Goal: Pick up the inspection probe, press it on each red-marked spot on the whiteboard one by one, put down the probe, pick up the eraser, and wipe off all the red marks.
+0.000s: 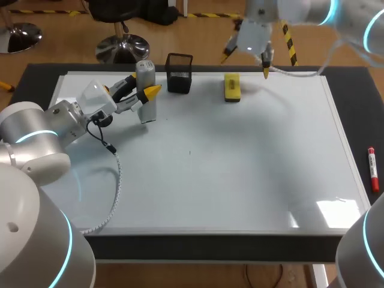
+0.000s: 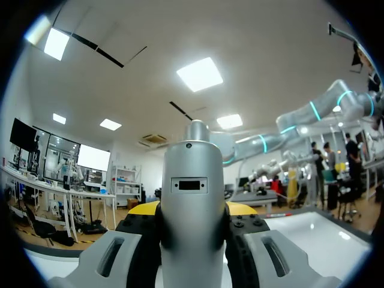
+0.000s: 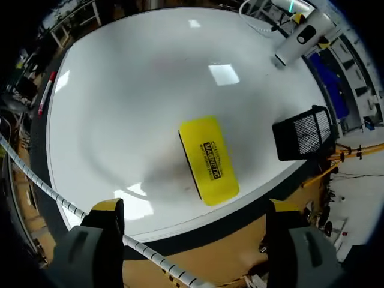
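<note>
Silver inspection probe point(image 2: 192, 198) fills the left wrist view, upright, clamped from 2 sides by the left gripper point(image 1: 141, 89), whose yellow tips hug its barrel. From the head view the probe stands over the whiteboard's point(image 1: 240, 180) far-left area, just beside the black mesh basket point(image 1: 179, 73); cannot tell if its lower end touches the board. Right gripper point(image 1: 247, 60) hangs above the far edge, fingers spread wide and holding nothing. Yellow eraser point(image 3: 208, 159) lies flat on the board ahead of and below those fingers, between the basket and the board's far-right stretch. Red marker point(image 1: 372, 170) lies on the dark table off the board's right edge. No red marks can be made out on the board in any view; only 1 small dark speck point(image 1: 190, 152) near the middle. Judgement: probe is still in hand, eraser step looks done. Next move calls for the right gripper to draw up and away from the eraser, leaving it on the board, while the left gripper stays still with the probe.
</note>
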{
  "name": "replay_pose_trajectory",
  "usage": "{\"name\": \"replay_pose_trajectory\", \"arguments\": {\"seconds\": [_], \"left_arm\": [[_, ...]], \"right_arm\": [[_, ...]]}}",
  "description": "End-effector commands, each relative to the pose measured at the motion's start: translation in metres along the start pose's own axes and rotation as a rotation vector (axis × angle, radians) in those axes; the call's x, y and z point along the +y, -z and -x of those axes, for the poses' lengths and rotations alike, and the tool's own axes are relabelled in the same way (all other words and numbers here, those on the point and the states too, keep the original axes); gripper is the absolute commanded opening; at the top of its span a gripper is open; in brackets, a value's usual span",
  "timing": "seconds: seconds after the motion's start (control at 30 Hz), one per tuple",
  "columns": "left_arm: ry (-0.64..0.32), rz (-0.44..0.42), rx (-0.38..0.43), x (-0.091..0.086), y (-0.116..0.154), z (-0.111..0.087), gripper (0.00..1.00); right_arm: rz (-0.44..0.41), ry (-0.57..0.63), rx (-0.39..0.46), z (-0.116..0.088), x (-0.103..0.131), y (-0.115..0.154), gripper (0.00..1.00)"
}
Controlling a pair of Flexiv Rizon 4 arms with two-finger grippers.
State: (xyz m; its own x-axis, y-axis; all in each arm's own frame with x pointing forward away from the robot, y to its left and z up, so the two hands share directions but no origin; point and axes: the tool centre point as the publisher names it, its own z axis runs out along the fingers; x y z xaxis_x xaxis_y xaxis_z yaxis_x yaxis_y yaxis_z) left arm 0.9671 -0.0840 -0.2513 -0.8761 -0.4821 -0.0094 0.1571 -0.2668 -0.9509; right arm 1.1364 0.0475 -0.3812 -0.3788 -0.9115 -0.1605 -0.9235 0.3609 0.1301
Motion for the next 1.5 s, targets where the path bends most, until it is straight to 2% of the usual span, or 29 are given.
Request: {"name": "replay_pose_trajectory", "arguments": {"seconds": [0.03,0.33,0.53,0.7,0.73,0.8,0.83,1.0,1.17,1.43,1.5], "left_arm": [[-0.002,-0.001,-0.003,0.0,-0.001,0.0,0.0],[-0.002,-0.001,-0.003,0.0,-0.001,0.0,0.0],[-0.002,-0.001,-0.003,0.0,-0.001,0.0,0.0],[-0.002,-0.001,-0.003,0.0,-0.001,0.0,0.0],[-0.002,-0.001,-0.003,0.0,-0.001,0.0,0.0],[-0.002,-0.001,-0.003,0.0,-0.001,0.0,0.0],[-0.002,-0.001,-0.003,0.0,-0.001,0.0,0.0],[-0.002,-0.001,-0.003,0.0,-0.001,0.0,0.0],[-0.002,-0.001,-0.003,0.0,-0.001,0.0,0.0],[-0.002,-0.001,-0.003,0.0,-0.001,0.0,0.0],[-0.002,-0.001,-0.003,0.0,-0.001,0.0,0.0]], "right_arm": [[-0.012,-0.038,-0.108,-0.024,0.006,0.028,1.0],[-0.04,-0.17,-0.204,-0.039,-0.006,0.062,1.0],[-0.065,-0.283,-0.207,-0.047,-0.012,0.083,1.0],[-0.051,-0.364,-0.228,-0.053,-0.013,0.098,1.0],[-0.049,-0.407,-0.196,-0.055,-0.014,0.1,1.0],[-0.046,-0.423,-0.215,-0.057,-0.014,0.104,1.0],[-0.042,-0.458,-0.196,-0.059,-0.016,0.105,1.0],[-0.04,-0.506,-0.228,-0.069,-0.016,0.112,1.0],[-0.008,-0.575,-0.24,-0.078,-0.014,0.116,1.0],[0.097,-0.641,-0.386,-0.097,-0.014,0.117,1.0],[0.107,-0.647,-0.4,-0.099,-0.012,0.117,1.0]]}}
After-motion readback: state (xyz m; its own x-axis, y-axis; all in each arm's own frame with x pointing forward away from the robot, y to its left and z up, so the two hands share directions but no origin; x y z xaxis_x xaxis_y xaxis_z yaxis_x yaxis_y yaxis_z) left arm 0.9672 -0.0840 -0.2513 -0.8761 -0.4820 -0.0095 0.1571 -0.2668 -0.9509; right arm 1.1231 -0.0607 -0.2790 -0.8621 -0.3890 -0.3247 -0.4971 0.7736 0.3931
